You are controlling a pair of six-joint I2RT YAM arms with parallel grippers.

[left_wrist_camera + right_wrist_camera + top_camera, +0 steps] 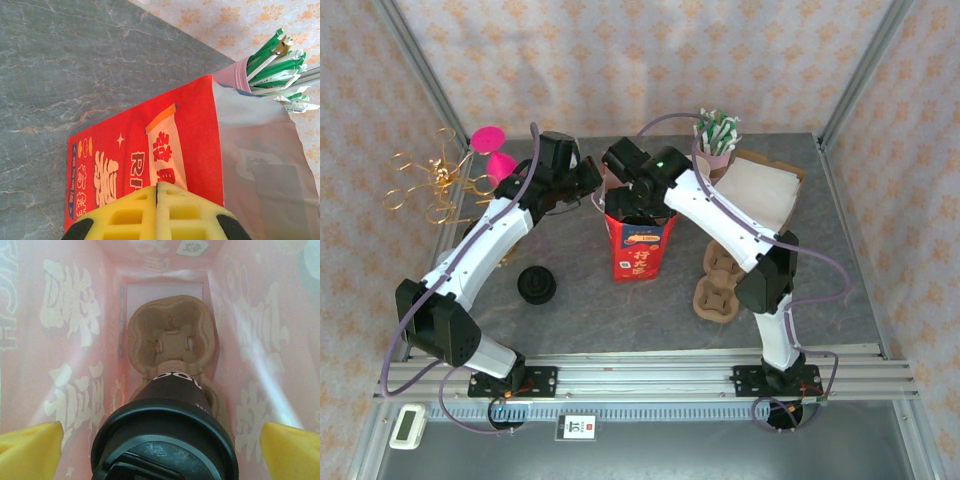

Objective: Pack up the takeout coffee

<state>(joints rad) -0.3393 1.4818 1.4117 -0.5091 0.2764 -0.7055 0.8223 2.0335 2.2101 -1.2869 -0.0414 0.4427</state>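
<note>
The coffee cup [172, 390] is being seen seated in a pulp carrier [172, 335] inside the red bag [638, 250], between the widely parted fingers of the right gripper [160, 446]. Beside the bag is the closed, empty left gripper [156, 189].

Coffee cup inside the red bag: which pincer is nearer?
Right. The right pincer is down in the bag, open, its fingers flanking the coffee cup. The left pincer is outside, shut and empty.
</note>
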